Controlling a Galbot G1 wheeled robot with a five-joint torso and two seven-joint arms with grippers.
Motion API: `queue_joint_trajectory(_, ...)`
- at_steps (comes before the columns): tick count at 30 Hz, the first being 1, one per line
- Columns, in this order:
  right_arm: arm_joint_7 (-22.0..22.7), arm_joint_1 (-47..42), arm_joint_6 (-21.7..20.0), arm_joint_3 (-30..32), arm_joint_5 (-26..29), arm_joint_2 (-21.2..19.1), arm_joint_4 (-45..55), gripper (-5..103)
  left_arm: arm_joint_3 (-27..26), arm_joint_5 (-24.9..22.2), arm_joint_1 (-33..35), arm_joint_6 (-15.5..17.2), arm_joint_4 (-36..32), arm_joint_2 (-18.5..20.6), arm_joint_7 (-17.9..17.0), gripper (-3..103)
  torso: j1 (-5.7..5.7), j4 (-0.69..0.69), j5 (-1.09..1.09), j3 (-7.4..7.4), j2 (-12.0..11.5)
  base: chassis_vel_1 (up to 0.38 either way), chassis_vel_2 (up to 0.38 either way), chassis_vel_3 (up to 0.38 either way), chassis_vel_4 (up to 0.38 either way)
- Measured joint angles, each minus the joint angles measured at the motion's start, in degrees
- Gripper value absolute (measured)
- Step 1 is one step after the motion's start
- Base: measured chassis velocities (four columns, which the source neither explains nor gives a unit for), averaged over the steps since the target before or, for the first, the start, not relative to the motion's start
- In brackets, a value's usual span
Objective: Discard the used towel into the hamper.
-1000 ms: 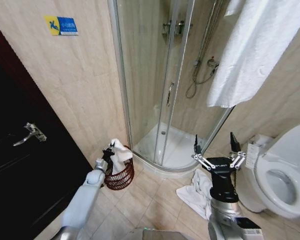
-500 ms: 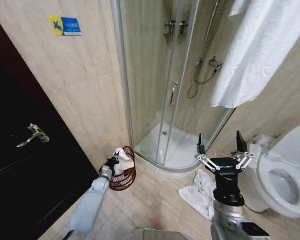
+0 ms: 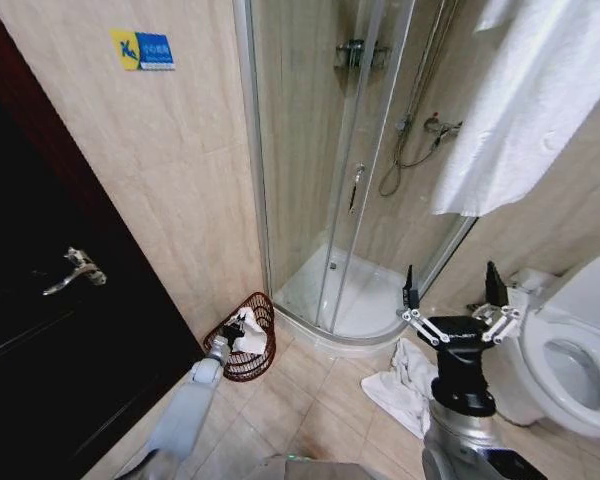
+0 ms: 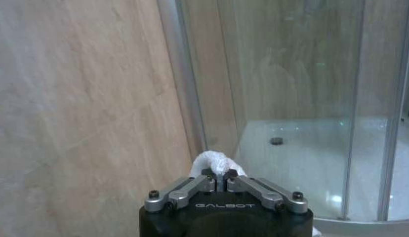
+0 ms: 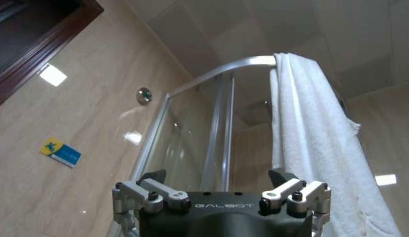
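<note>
The hamper [image 3: 255, 352], a small dark reddish-brown openwork basket, stands on the floor tiles by the wall, left of the shower cabin. My left gripper [image 3: 229, 331] reaches down into its mouth, shut on a used white towel [image 3: 249, 333] that hangs inside the rim. In the left wrist view the left gripper [image 4: 221, 177] has its fingers pinched together on a bunch of the towel [image 4: 213, 160]. The right gripper [image 3: 450, 285] is held up in front of the toilet, open and empty; the right wrist view shows this gripper [image 5: 218, 180] with its fingers spread.
A second white towel [image 3: 398, 384] lies crumpled on the floor below the right arm. A large white towel [image 3: 525, 100] hangs over the glass shower cabin [image 3: 325, 180]. The toilet [image 3: 570, 350] is at right, the dark door [image 3: 40, 340] with its handle [image 3: 75, 270] at left.
The camera has shifted, moving the whole picture. My left gripper has gone down with the towel, from above the hamper's rim into its mouth. The right gripper stays raised and open.
</note>
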Motion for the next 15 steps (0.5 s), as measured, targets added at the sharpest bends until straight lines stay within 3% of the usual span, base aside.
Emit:
queue_joint_trajectory(10,0.0,0.0,1.5,0.5,0.4,0.0,-1.0,100,1.4,6.7,-9.9,-0.9,13.1,-3.4,-4.6,4,0.0,0.0,0.03,0.0,0.0,0.0,0.0,0.0,0.0)
queue_joint_trajectory(13,-0.5,0.0,2.2,0.7,0.7,0.0,-1.4,100,1.7,10.4,-13.8,1.7,18.6,-5.2,-8.4,4,0.01,-0.01,0.02,0.0,0.0,0.0,0.0,0.0,0.0)
queue_joint_trajectory(15,-0.7,0.0,2.3,0.7,0.7,0.0,-1.5,100,1.8,10.9,-14.2,2.5,19.1,-5.4,-9.1,4,0.01,-0.01,0.02,0.0,0.0,0.0,0.0,0.0,0.0)
